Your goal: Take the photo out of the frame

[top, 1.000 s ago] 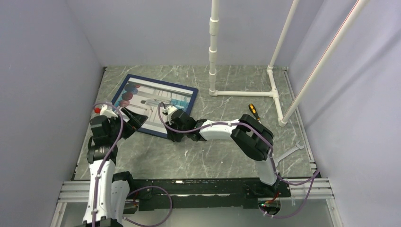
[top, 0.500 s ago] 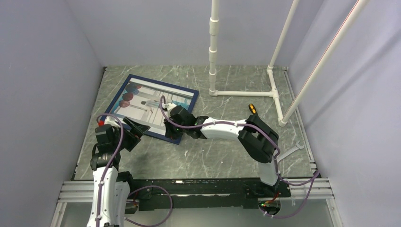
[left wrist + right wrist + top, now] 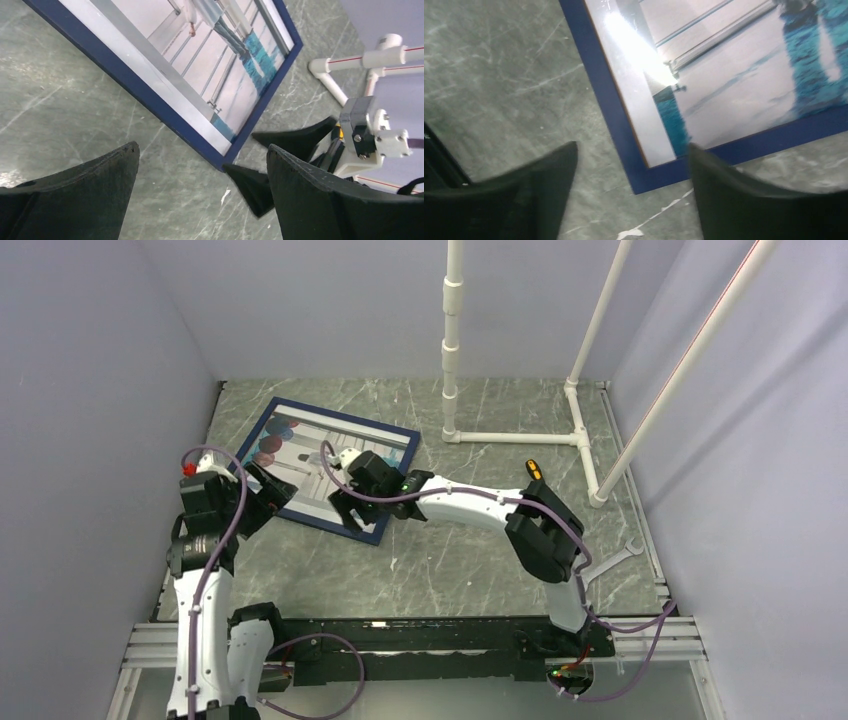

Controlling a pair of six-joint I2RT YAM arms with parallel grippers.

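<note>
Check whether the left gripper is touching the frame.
Apart. The left wrist view shows it: the left gripper hangs with jaws wide open, and bare table shows between each jaw tip and the frame.

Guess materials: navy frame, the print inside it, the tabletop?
The frame looks matte navy, thin and flat: painted wood or plastic, can't tell which. The photo seems glossy, paper or under a clear cover: bright glare patch. The table is grey-green stone-look with pale veins, maybe marble, maybe laminate.

Navy frame [image 3: 125,80], pale blue-and-white photo [image 3: 220,65] — grey white-veined table [image 3: 60,115].
</note>
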